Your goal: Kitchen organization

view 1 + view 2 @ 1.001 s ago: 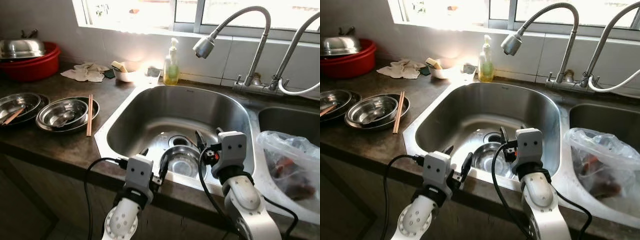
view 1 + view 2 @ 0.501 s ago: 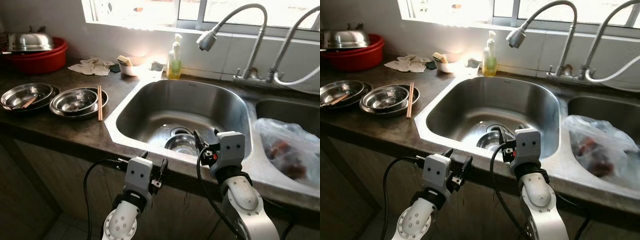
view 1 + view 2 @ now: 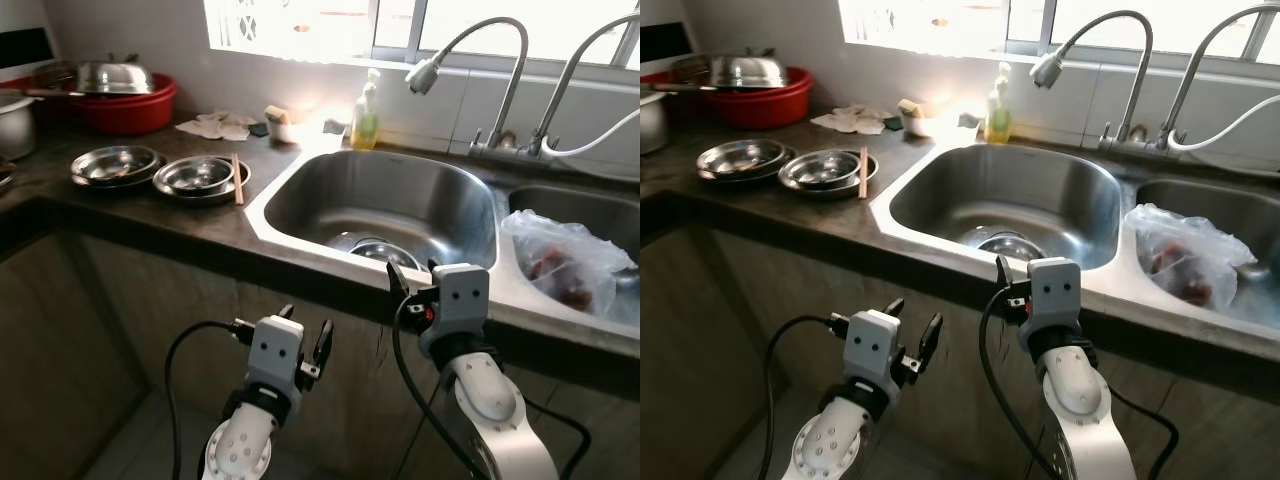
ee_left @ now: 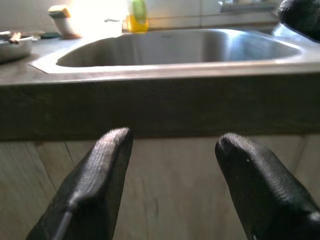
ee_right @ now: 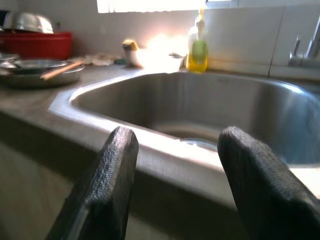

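I take the task's next things to be the dishes on the table to the left; a round steel bowl (image 3: 383, 250) lies at the bottom of the stainless steel sink basin (image 3: 385, 195), near the drain. On the dark stone table (image 3: 140, 215) to its left stand two sets of stacked shallow steel dishes (image 3: 200, 176), with a pair of wooden chopsticks (image 3: 237, 178) resting across the nearer set's rim. A yellow soap bottle (image 3: 365, 122) stands behind the sink, and a clear plastic bag (image 3: 562, 263) sits in the second basin on the right.

My right claw (image 3: 411, 285) hovers just in front of the table's edge, fingers spread wide and holding nothing. My left claw (image 3: 303, 333) hangs lower, before the cabinet front, also wide open and empty.

I am backing away from the sink and turning left, leaving the bowl in the basin.
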{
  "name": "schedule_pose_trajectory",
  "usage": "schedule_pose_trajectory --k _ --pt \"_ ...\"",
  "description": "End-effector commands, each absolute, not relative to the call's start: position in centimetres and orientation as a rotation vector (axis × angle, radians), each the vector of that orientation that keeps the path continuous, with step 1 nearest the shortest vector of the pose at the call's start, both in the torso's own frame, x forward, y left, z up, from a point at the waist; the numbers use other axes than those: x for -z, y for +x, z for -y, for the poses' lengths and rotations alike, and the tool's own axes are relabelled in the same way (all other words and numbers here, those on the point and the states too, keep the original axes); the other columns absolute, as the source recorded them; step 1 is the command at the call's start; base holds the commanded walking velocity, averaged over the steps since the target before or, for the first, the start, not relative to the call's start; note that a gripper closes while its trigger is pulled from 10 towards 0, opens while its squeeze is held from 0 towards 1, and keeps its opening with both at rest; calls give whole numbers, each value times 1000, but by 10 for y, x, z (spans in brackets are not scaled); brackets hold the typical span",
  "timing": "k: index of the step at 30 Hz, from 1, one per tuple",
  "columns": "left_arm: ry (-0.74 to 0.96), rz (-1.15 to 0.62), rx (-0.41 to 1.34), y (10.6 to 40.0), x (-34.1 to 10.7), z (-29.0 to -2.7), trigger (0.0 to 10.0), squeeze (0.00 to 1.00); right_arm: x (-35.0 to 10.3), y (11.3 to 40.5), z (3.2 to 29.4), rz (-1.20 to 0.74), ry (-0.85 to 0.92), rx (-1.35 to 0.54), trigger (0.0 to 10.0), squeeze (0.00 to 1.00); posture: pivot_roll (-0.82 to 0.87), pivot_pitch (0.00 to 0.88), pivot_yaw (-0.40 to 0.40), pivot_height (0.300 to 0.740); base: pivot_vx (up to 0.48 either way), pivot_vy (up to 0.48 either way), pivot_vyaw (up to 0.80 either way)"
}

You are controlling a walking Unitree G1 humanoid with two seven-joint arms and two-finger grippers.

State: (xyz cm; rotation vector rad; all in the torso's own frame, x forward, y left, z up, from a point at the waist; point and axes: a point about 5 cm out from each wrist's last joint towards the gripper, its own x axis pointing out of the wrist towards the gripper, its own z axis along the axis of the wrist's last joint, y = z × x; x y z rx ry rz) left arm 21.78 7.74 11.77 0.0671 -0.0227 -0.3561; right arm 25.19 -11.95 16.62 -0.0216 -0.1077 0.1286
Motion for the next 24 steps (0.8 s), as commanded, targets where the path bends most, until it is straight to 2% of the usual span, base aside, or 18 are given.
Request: schedule_pose_trajectory --k 1,13,20,24 --pt "75 33 370 219 -120 -76 10000 0 -170 252 121 124 -31 -126 10000 0 106 0 -37 740 0 0 481" --pt "90 25 374 219 -118 -75 10000 0 -166 255 124 102 -24 -122 10000 0 105 0 -39 740 0 0 773" --pt "65 18 372 220 -118 -75 10000 0 -166 259 124 101 -33 -123 10000 0 109 0 -43 740 275 0 800" --pt "68 22 360 221 -119 -76 10000 0 -166 260 121 97 -30 -136 10000 0 112 0 -44 740 307 0 381"
